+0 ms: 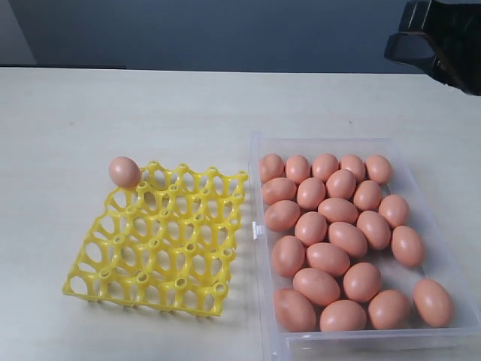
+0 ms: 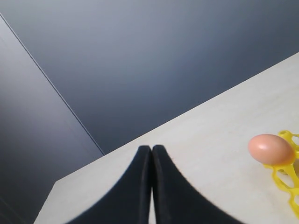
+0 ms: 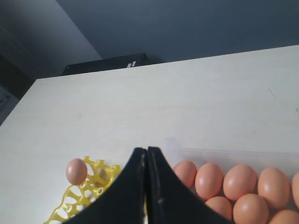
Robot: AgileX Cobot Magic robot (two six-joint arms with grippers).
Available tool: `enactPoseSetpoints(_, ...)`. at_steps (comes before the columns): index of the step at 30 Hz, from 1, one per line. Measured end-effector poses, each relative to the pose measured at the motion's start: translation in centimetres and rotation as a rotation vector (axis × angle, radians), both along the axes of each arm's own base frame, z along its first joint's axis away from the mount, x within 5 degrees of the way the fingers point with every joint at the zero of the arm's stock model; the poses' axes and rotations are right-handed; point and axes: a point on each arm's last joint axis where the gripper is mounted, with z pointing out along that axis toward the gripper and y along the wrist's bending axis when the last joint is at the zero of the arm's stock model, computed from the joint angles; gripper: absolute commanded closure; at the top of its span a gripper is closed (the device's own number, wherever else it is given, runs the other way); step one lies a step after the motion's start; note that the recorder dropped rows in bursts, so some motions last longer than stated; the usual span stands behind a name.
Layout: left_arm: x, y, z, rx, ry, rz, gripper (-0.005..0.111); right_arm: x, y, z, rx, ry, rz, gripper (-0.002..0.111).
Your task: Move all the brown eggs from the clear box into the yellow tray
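Note:
Several brown eggs (image 1: 328, 258) lie loose in the clear box (image 1: 448, 265) on the right of the table. To its left is the yellow tray (image 1: 161, 239), with one brown egg (image 1: 124, 171) in its far left corner cup. That egg (image 2: 270, 149) and a bit of tray (image 2: 288, 172) also show in the left wrist view, off to one side of my left gripper (image 2: 151, 148), which is shut and empty. My right gripper (image 3: 146, 150) is shut on nothing, held above the table with the tray (image 3: 81, 198) and the box eggs (image 3: 240, 182) beyond its tips.
A dark piece of the right arm (image 1: 440, 37) hangs at the exterior view's top right corner. A black flat object (image 3: 105, 64) lies past the table's far edge in the right wrist view. Bare pale tabletop (image 1: 150, 113) surrounds tray and box.

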Motion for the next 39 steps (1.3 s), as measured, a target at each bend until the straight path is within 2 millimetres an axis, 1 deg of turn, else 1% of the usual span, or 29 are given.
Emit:
enactPoseSetpoints(4, 0.0, 0.0, 0.0, 0.000, 0.000, 0.000, 0.106, 0.4, -0.3, 0.5, 0.054, -0.032, -0.064, 0.109)
enactPoseSetpoints(6, 0.0, 0.0, 0.0, 0.000, 0.000, 0.000, 0.106, 0.5, -0.4, 0.5, 0.054, -0.040, -0.071, 0.109)
enactPoseSetpoints(7, 0.0, 0.0, 0.0, 0.000, 0.000, 0.000, 0.106, 0.5, -0.4, 0.4, 0.031, -0.050, -0.061, 0.109)
enactPoseSetpoints(8, 0.0, 0.0, 0.0, 0.000, 0.000, 0.000, 0.106, 0.9, 0.0, -0.2, -0.069, -0.058, 0.023, 0.109)
enactPoseSetpoints(9, 0.0, 0.0, 0.0, 0.000, 0.000, 0.000, 0.106, 1.1, 0.3, -0.6, -0.123, -0.059, 0.082, 0.109)
enactPoseSetpoints(10, 0.0, 0.0, 0.0, 0.000, 0.000, 0.000, 0.106, 1.8, 1.5, -1.9, -0.217, -0.035, 0.257, 0.109)
enactPoseSetpoints(11, 0.0, 0.0, 0.0, 0.000, 0.000, 0.000, 0.106, 2.5, 2.5, -3.0, -0.241, 0.000, 0.372, 0.109)
enactPoseSetpoints(12, 0.0, 0.0, 0.0, 0.000, 0.000, 0.000, 0.106, 3.2, 3.6, -4.0, -0.239, 0.035, 0.460, 0.109)
enactPoseSetpoints(13, 0.0, 0.0, 0.0, 0.000, 0.000, 0.000, 0.106, 3.7, 4.4, -4.4, -0.231, 0.058, 0.510, 0.109)
enactPoseSetpoints(14, 0.0, 0.0, 0.0, 0.000, 0.000, 0.000, 0.106, 4.5, 6.1, -5.3, -0.221, 0.103, 0.604, 0.109)
enactPoseSetpoints(15, 0.0, 0.0, 0.0, 0.000, 0.000, 0.000, 0.106, 5.0, 6.8, -5.3, -0.224, 0.111, 0.637, 0.109)
enactPoseSetpoints(17, 0.0, 0.0, 0.0, 0.000, 0.000, 0.000, 0.106, 6.4, 10.1, -5.7, -0.286, 0.161, 0.761, 0.109)
enactPoseSetpoints(18, 0.0, 0.0, 0.0, 0.000, 0.000, 0.000, 0.106, 6.7, 11.1, -5.6, -0.309, 0.159, 0.784, 0.109)
enactPoseSetpoints(19, 0.0, 0.0, 0.0, 0.000, 0.000, 0.000, 0.106, 7.1, 13.4, -5.6, -0.349, 0.151, 0.837, 0.109)
enactPoseSetpoints(20, 0.0, 0.0, 0.0, 0.000, 0.000, 0.000, 0.106, 7.3, 14.6, -5.5, -0.373, 0.139, 0.865, 0.109)
enactPoseSetpoints(21, 0.0, 0.0, 0.0, 0.000, 0.000, 0.000, 0.106, 7.9, 17.0, -5.3, -0.427, 0.116, 0.903, 0.109)
enactPoseSetpoints(22, 0.0, 0.0, 0.0, 0.000, 0.000, 0.000, 0.106, 8.2, 18.3, -5.6, -0.455, 0.115, 0.917, 0.109)
enactPoseSetpoints(23, 0.0, 0.0, 0.0, 0.000, 0.000, 0.000, 0.106, 8.8, 20.5, -6.5, -0.511, 0.135, 0.934, 0.109)
enactPoseSetpoints(25, 0.0, 0.0, 0.0, 0.000, 0.000, 0.000, 0.106, 9.6, 22.6, -7.8, -0.581, 0.165, 0.949, 0.109)
enactPoseSetpoints(29, 0.0, 0.0, 0.0, 0.000, 0.000, 0.000, 0.106, 10.6, 25.7, -10.2, -0.659, 0.212, 1.007, 0.109)
enactPoseSetpoints(31, 0.0, 0.0, 0.0, 0.000, 0.000, 0.000, 0.106, 10.8, 27.1, -10.3, -0.665, 0.208, 1.033, 0.104)
enactPoseSetpoints(34, 0.0, 0.0, 0.0, 0.000, 0.000, 0.000, 0.106, 11.0, 28.6, -9.5, -0.661, 0.168, 1.053, 0.083)
enactPoseSetpoints(36, 0.0, 0.0, 0.0, 0.000, 0.000, 0.000, 0.106, 11.1, 29.3, -9.0, -0.654, 0.137, 1.055, 0.065)
enactPoseSetpoints(38, 0.0, 0.0, 0.0, 0.000, 0.000, 0.000, 0.106, 11.4, 29.8, -8.6, -0.639, 0.099, 1.039, 0.054)
enactPoseSetpoints(39, 0.0, 0.0, 0.0, 0.000, 0.000, 0.000, 0.106, 11.7, 30.0, -8.5, -0.629, 0.084, 1.021, 0.051)
